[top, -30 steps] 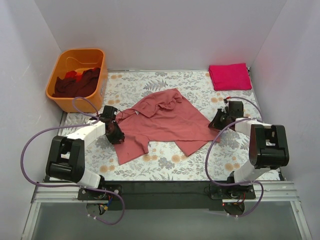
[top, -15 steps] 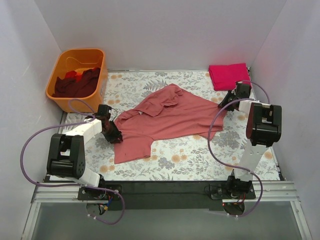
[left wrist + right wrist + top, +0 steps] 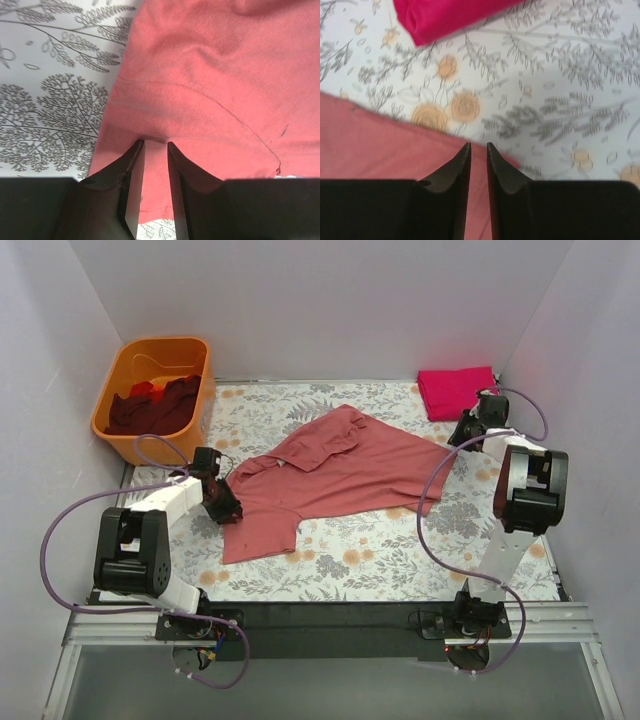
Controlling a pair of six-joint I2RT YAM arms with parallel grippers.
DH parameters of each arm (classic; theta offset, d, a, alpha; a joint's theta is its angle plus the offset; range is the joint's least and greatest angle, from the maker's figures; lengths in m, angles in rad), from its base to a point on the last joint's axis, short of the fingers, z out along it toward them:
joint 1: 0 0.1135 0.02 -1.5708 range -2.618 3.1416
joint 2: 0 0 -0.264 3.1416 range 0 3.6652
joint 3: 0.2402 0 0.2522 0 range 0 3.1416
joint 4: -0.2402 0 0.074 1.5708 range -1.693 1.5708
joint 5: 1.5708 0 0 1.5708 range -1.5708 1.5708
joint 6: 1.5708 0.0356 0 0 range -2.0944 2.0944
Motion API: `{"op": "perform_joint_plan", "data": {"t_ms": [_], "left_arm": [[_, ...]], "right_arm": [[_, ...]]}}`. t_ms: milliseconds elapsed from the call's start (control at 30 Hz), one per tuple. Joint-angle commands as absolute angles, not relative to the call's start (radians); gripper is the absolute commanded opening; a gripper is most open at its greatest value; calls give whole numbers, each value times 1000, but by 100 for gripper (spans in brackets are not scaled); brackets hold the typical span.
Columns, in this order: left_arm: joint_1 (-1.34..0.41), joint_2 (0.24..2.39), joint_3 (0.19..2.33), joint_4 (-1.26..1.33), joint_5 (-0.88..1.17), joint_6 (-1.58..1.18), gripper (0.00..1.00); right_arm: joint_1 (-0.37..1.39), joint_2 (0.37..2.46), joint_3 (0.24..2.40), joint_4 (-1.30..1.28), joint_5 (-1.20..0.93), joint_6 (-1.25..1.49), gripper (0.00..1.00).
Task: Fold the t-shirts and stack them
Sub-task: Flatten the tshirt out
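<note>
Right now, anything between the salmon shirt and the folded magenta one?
Nothing visible. Only bare floral cover lies between the salmon shirt and the folded magenta shirt; the right gripper sits at the salmon shirt's right tip.

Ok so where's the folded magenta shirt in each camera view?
Top external: folded magenta shirt at the far right corner of the table cover.
Left wrist: not in it.
Right wrist: its folded edge at top left.
Shared landmark: the salmon-pink shirt, in all three views.
</note>
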State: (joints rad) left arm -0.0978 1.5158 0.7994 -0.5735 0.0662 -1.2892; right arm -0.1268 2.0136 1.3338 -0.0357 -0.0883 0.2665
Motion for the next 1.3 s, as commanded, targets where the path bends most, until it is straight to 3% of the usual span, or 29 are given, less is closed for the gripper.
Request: {"op": "perform_joint_plan", "data": {"t_ms": [0, 233, 433, 567, 633, 667, 967, 1267], "left_arm": [[-77, 1514, 775, -574, -78, -1256, 25], [-127, 1381, 895, -580, 32, -1221, 42], [-425, 1388, 1017, -507, 67, -1232, 47], [-616, 1585, 1153, -476, 103, -1232, 40], [-665, 1658, 1213, -473, 95, -1227, 28], [-687, 1701, 1238, -468, 92, -1221, 27], [-831, 2032, 1471, -460, 61, -1144, 26], [-907, 2027, 1509, -439, -61, -1120, 25]], "right_arm": [[-123, 1823, 1235, -54, -133, 265, 26], [-103, 1566, 919, -32, -247, 325, 26], [-103, 1479, 839, -32, -255, 301, 26], [-104, 1508, 867, -31, -270, 308, 26], [-103, 1534, 887, -25, -275, 313, 26], [-104, 1545, 893, -25, -272, 314, 26], [-104, 1647, 943, -9, -316, 305, 26], [-103, 1664, 968, -9, -322, 276, 26]]}}
